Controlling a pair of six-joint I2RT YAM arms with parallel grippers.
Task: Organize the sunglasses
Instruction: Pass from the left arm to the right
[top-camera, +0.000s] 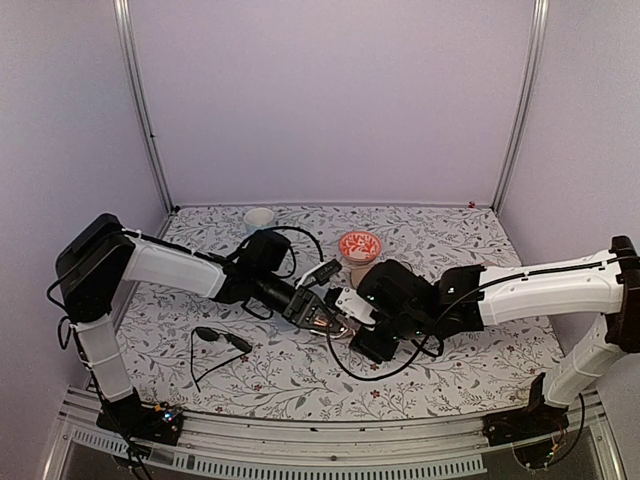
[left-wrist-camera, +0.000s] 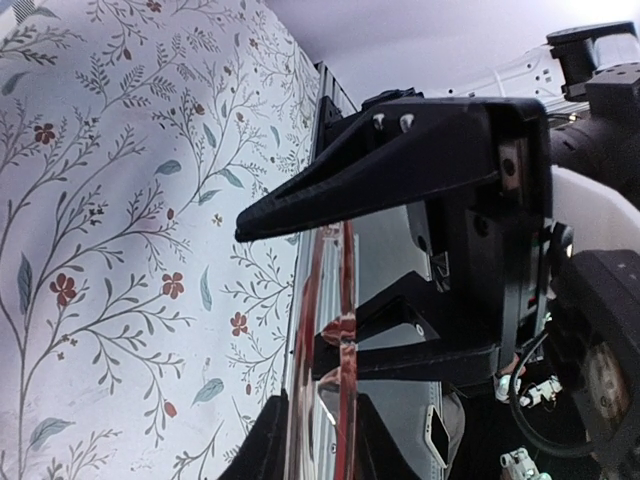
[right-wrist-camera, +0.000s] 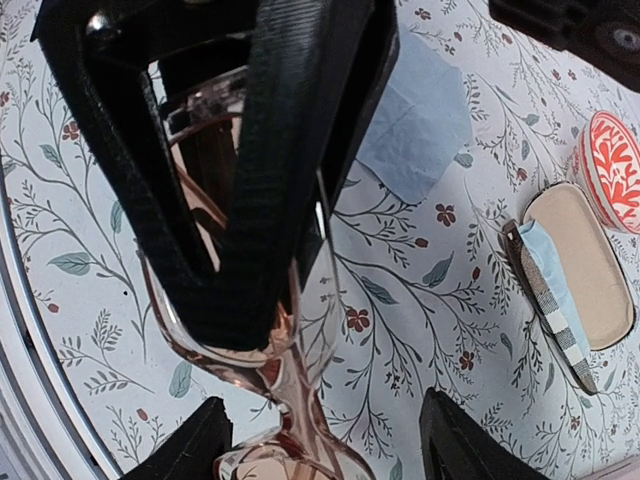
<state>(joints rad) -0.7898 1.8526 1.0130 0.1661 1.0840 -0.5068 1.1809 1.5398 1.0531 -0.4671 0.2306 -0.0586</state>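
Observation:
The pinkish see-through sunglasses (top-camera: 330, 325) hang above the table's middle, between the two arms. My left gripper (left-wrist-camera: 325, 440) is shut on their thin frame (left-wrist-camera: 322, 380), a finger on each side. My right gripper (right-wrist-camera: 325, 445) meets them from the other side. Its fingertips (right-wrist-camera: 185, 450) stand wide apart around the frame's bridge (right-wrist-camera: 295, 400) without pinching it. The left gripper's black fingers (right-wrist-camera: 270, 150) fill the top of the right wrist view. The black sunglasses (top-camera: 222, 341) lie on the table to the left, arms unfolded, away from both grippers.
A red patterned bowl (top-camera: 360, 245) and an oblong case (right-wrist-camera: 580, 265), open with a beige inside, sit just behind the grippers. A light blue cloth (right-wrist-camera: 415, 110) lies flat nearby. A white cup (top-camera: 259, 217) stands at the back. Metal posts (top-camera: 140, 100) frame the walls.

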